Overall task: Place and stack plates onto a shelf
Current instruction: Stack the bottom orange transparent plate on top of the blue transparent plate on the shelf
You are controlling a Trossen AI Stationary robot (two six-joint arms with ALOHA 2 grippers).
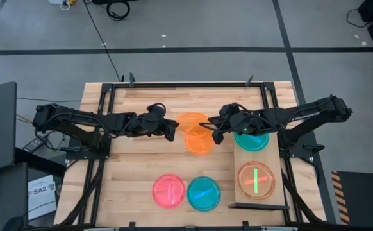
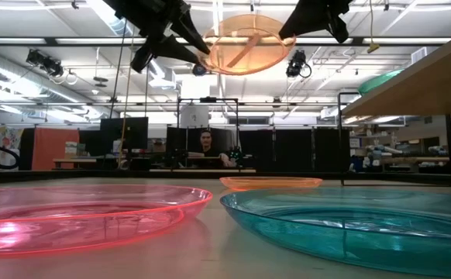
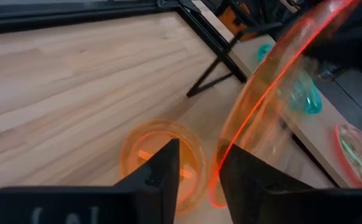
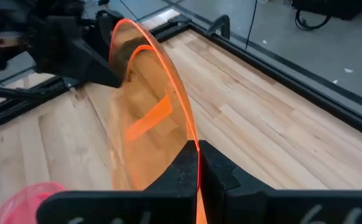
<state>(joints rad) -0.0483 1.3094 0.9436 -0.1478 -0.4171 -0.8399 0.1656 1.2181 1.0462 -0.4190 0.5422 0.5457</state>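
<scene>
Raised plate: an orange plate [image 1: 192, 123] is held in the air over the middle of the surface [image 1: 141, 160], caught between both arms
Left claw [image 1: 172, 131]: at the raised plate's left rim; in the left wrist view its fingers [image 3: 162, 174] stand apart with the rim just beside them, so it reads as released, not clenched
Right claw [image 1: 216, 133]: at the opposite rim; the right wrist view shows its fingers [image 4: 182, 168] clenched on the plate's edge, grasping it
Second orange plate [image 1: 200, 142]: flat on the surface, directly under the raised one
Pink plate [image 1: 168, 190]: on the surface near the front edge, touching or just beside the teal plate [image 1: 204, 193]
Shelf [image 1: 258, 162]: at the surface's right side; carries a teal plate at its far end [image 1: 252, 139] and an orange plate over a green one [image 1: 256, 179] at its near end
Background: a person [image 2: 207, 145] shows in the low view, well beyond the surface
</scene>
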